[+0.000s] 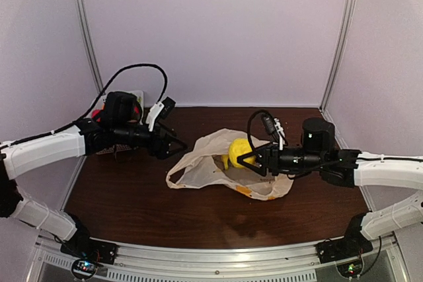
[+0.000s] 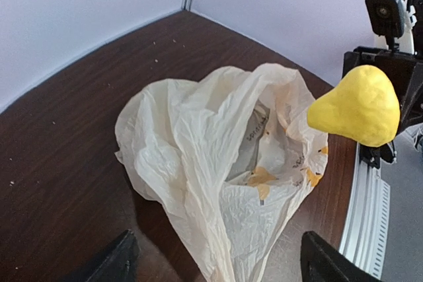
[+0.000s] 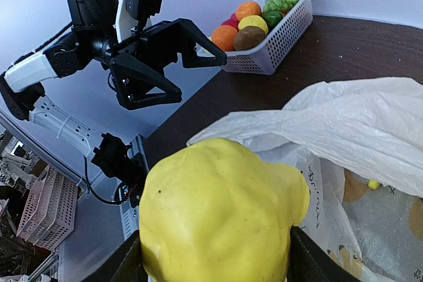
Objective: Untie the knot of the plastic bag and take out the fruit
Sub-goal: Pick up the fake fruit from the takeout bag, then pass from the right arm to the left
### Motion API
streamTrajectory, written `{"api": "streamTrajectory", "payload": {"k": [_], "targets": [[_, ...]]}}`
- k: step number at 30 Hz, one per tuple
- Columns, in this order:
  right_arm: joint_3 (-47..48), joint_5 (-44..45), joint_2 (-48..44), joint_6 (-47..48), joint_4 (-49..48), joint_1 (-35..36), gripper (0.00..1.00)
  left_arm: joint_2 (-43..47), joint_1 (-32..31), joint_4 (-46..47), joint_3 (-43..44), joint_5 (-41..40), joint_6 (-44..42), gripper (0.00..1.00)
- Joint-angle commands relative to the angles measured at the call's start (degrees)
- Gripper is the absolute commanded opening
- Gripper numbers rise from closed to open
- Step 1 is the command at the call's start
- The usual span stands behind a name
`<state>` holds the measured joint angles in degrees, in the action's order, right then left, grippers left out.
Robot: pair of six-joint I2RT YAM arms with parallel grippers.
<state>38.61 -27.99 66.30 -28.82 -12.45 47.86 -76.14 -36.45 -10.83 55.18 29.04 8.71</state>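
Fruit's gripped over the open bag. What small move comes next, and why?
Probably carry the yellow fruit toward the left gripper: the right gripper holds it above the open bag, and the left gripper stands open and empty.

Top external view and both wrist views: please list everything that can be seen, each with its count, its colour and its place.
plastic bag: one, translucent cream with orange-yellow marks, lying open at the middle of the table.
yellow fruit: one, yellow, held above the bag's mouth.
basket: one, white and slotted, at the table's far left corner.
basket fruits: several, orange, yellow, green, red, brown and a bunch of green grapes, inside the basket.
table: one, dark brown wood, under everything.
left gripper: one, black, open and empty, left of the bag.
right gripper: one, black, closed on the yellow fruit.
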Motion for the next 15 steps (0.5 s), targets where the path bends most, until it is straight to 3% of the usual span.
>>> {"api": "streamTrajectory", "payload": {"k": [1,7,15], "targets": [[-0.8,-6.0,-1.5,-2.6,-8.3,0.0,0.60,9.2,-0.2,9.5,-3.9,-5.3,-3.8,0.89],[0.7,-10.7,0.1,-5.7,-13.2,0.0,0.60,17.5,-4.9,16.3,-8.4,-4.2,-14.4,0.92],[4.0,-12.9,2.7,-6.0,-13.8,3.2,0.60,10.1,-18.8,12.2,-1.5,-10.2,-25.5,0.94]]}}
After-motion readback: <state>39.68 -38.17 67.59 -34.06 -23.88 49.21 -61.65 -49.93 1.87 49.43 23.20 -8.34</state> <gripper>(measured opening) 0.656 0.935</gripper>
